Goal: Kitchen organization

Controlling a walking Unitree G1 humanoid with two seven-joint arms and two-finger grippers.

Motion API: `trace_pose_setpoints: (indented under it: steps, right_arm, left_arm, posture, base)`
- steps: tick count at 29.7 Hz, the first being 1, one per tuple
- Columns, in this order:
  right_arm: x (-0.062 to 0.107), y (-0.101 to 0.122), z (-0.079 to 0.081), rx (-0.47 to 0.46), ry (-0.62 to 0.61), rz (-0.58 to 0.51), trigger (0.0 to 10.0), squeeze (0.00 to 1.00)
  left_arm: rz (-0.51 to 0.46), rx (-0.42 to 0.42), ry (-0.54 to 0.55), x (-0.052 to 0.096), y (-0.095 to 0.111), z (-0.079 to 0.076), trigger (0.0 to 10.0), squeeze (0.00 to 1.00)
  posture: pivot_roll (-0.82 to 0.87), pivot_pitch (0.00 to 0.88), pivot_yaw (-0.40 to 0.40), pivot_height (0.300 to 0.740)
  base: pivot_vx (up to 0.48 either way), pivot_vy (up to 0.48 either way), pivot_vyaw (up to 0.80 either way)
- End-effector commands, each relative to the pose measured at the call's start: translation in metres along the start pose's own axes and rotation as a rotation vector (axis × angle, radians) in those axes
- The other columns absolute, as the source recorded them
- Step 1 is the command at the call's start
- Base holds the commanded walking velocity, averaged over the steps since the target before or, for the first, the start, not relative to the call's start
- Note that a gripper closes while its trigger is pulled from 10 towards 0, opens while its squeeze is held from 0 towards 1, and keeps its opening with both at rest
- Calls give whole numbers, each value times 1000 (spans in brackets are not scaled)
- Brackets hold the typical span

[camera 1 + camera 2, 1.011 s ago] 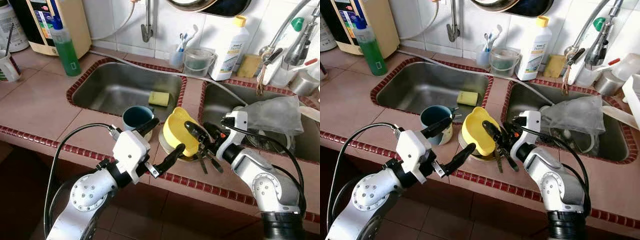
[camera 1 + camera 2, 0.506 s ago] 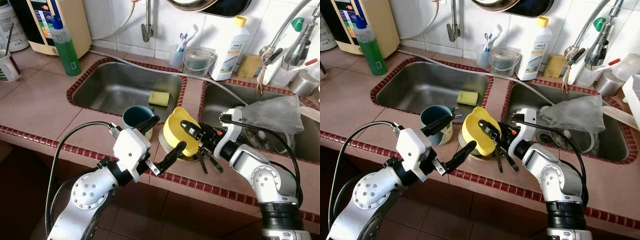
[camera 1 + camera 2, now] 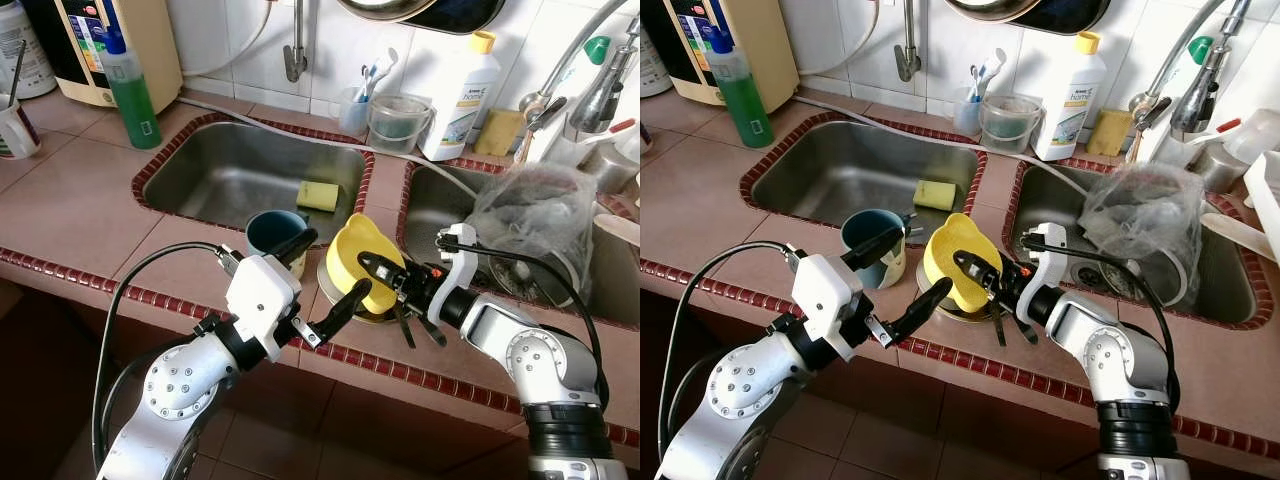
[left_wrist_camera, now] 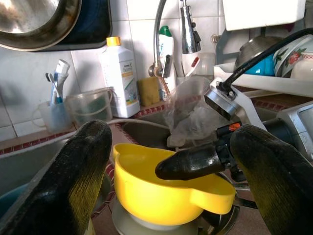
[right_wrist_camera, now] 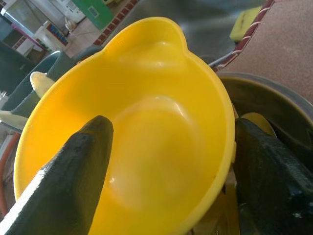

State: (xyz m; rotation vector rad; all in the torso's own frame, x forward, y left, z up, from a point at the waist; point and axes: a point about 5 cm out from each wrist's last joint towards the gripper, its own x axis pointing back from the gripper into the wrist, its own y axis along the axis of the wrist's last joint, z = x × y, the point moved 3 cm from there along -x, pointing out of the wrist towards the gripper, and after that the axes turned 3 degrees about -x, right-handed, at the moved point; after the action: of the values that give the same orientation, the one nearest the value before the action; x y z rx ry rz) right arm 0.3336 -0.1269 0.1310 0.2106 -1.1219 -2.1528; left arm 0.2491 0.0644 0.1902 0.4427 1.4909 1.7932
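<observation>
A yellow bowl (image 3: 358,262) rests tilted on a grey dish stack (image 3: 330,290) on the tiled counter strip between the two sinks. My right gripper (image 3: 385,282) is open and straddles the bowl's right rim. In the right wrist view one finger (image 5: 73,176) is inside the yellow bowl (image 5: 146,127) and the other is outside. My left gripper (image 3: 324,272) hangs open just left of the bowl, not touching it. A blue mug (image 3: 268,232) stands behind its upper finger. The left wrist view looks across the yellow bowl (image 4: 161,188).
A yellow sponge (image 3: 318,196) lies in the left sink (image 3: 210,170). A crumpled clear plastic bag (image 3: 530,215) fills the right sink. Dark cutlery (image 3: 408,325) lies beside the dish stack. A green soap bottle (image 3: 130,95) and a white detergent bottle (image 3: 458,95) stand behind.
My right gripper has barely moved, keeping one finger in the yellow bowl. The plastic bag in the right sink now bunches up higher. The left gripper has barely moved.
</observation>
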Motion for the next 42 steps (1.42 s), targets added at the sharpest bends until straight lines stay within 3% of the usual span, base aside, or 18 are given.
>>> trace_pose_setpoints:
  steps: [1, 27, 42]
  right_arm:
    - [4, 1, -5, -4, -28, 4, 0, 0]
    - [-1, 2, -6, -7, -28, -11, 0, 0]
    - [-2, 15, -7, -31, -25, -70, 0, 0]
  left_arm:
    - [-7, -11, 7, -2, 1, 1, 10000, 0]
    - [-16, -24, -1, -5, 2, 1, 10000, 0]
    - [-26, -27, 5, -7, 3, 4, 10000, 0]
  posture:
    - [-23, 81, -78, 740]
    - [-14, 48, -78, 740]
    - [-20, 48, -69, 740]
  base:
    - [0, 0, 0]
    - [0, 0, 0]
    - [0, 0, 0]
